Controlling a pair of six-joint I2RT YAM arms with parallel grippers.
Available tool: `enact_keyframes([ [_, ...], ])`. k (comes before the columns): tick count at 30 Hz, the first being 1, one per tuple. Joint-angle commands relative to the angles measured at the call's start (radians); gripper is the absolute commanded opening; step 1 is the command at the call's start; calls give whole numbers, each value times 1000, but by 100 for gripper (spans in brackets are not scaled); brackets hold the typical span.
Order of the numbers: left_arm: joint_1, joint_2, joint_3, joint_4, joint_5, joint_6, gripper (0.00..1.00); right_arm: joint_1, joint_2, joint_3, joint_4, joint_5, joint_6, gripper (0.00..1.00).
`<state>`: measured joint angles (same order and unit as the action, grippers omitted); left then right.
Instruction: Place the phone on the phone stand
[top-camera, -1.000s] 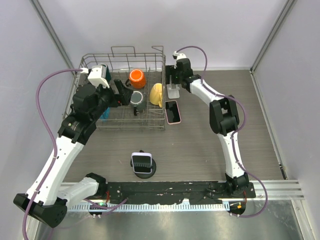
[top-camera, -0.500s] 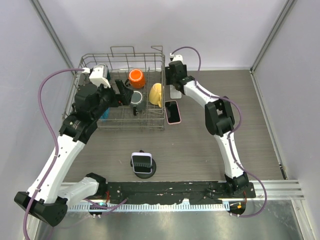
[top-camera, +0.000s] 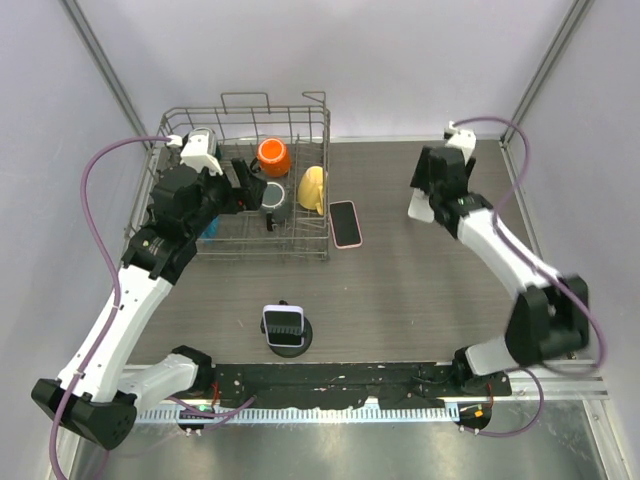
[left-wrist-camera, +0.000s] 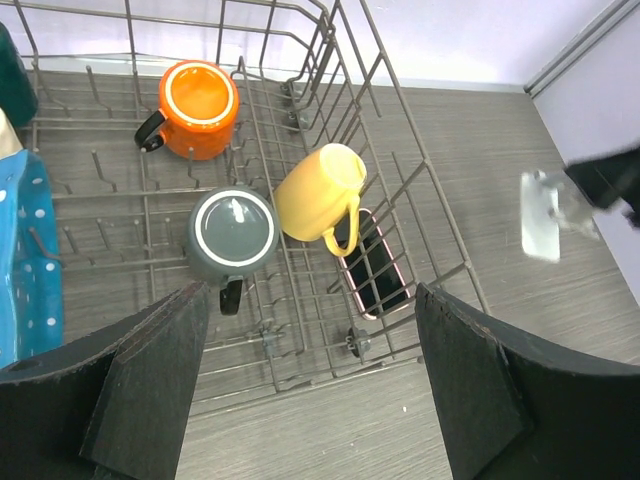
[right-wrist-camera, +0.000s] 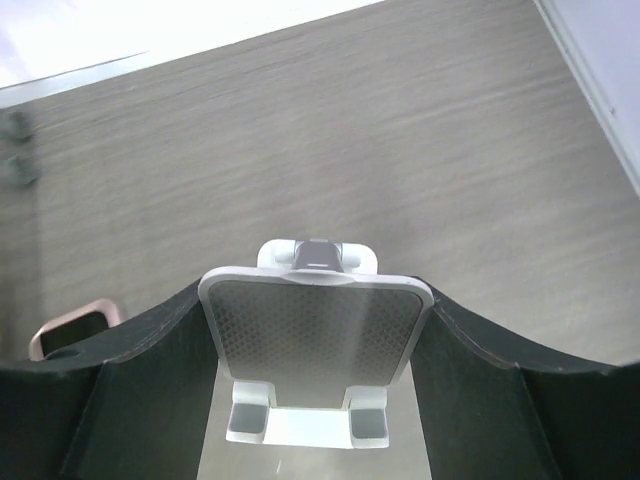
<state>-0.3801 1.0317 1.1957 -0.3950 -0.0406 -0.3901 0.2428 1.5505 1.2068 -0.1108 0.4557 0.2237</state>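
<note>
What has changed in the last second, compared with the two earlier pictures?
The right fingers, shut on the white and grey phone stand, carried it from beside the wire dish rack far to the right. The pink-edged black phone stayed flat beside the rack, and the left fingers stayed open above the rack.

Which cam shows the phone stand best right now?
Right wrist: the phone stand is in the lower middle of the frame, plate and lip sharp, clamped in the right gripper. Top external shows only a small white sliver; left wrist shows it blurred near its right edge.
</note>
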Motion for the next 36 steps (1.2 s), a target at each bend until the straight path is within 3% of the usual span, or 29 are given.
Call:
enact_keyframes([
  [1,7,-4,-1,65,37,-23,86,147,-304,-229,-97,49,228,1],
  [2,6,-4,-1,68,38,-27,86,218,-419,-306,-115,63,261,1],
  [5,7,-5,-10,82,68,-38,86,378,-533,-374,-263,150,385,1],
  [6,7,-5,-10,87,68,-42,86,504,-576,-381,-314,229,487,1],
  [12,6,1,11,101,103,-127,84,944,-578,-424,-542,487,874,1],
  [13,6,5,22,97,110,-147,83,1046,-522,-405,-585,586,963,1],
  [15,7,4,42,99,137,-182,82,1121,-446,-363,-624,650,1032,1],
  [16,6,7,47,99,145,-185,83,1180,-355,-337,-711,711,1087,1],
  [18,6,14,62,91,156,-162,83,1243,-258,-251,-858,796,1348,1],
  [19,6,19,62,87,148,-152,82,1283,-212,-222,-1042,836,1466,1],
  [20,6,27,62,78,137,-138,83,1291,-110,-167,-1126,834,1699,1],
  [24,6,7,-17,119,130,-92,83,1359,118,-21,-1397,821,1965,0],
  [28,6,-9,-80,163,139,-76,82,1418,158,22,-1365,877,1946,0],
  [30,7,-4,-74,150,148,-75,82,1423,102,-2,-1284,912,1816,1],
  [33,6,-13,-84,154,150,-67,82,1417,-8,-140,-1018,893,1531,0],
  [34,7,-18,-85,156,150,-67,82,1414,-106,-191,-819,876,1329,0],
  [36,7,-25,-94,159,145,-66,82,1403,-191,-344,-620,833,1152,0],
])
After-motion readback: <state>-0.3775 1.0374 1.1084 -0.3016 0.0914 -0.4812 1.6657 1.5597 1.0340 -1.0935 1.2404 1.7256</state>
